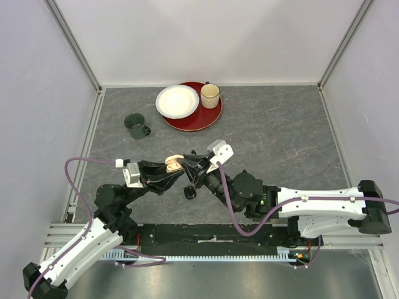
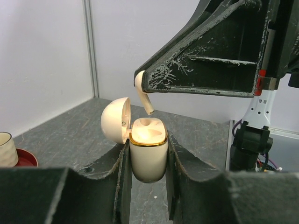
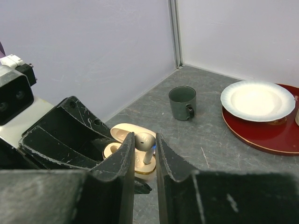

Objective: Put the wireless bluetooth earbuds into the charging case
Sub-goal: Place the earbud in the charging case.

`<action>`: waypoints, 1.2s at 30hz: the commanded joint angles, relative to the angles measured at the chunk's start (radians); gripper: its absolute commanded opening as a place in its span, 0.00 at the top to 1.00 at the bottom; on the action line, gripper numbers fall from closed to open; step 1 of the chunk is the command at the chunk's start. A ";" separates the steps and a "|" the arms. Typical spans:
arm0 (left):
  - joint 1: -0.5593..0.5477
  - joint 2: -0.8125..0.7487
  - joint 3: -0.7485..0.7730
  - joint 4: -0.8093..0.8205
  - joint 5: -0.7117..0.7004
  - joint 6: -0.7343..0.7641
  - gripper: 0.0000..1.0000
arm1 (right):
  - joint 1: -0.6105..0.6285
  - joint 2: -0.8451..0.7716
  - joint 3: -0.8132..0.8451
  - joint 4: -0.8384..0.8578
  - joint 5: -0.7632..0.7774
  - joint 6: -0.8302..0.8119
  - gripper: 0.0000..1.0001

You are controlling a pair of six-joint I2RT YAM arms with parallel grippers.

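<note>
- Holding the charging case (image 2: 148, 158) upright, the left gripper (image 2: 147, 151) is clamped on its lower body, with the lid (image 2: 114, 119) swung open to one side
- Right gripper (image 3: 145, 154) is pinched on a pinkish-beige earbud (image 2: 144, 95) by its head, the stem hanging free
- Earbud hangs just above the case mouth, not touching; its long axis is near upright, the stem tip leaning down toward the sockets (image 2: 148, 130)
- Next move, as I judge it: a short straight descent by the right arm, since a tilted stem could catch the rim

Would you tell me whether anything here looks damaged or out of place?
Nothing is spilled or askew. The fingers of the right gripper are heavily scuffed white, yet they hold the earbud above the open case.
</note>
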 commanded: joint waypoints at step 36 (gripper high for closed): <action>-0.001 -0.025 0.014 0.084 -0.010 -0.038 0.98 | 0.008 0.027 0.018 -0.038 0.003 -0.017 1.00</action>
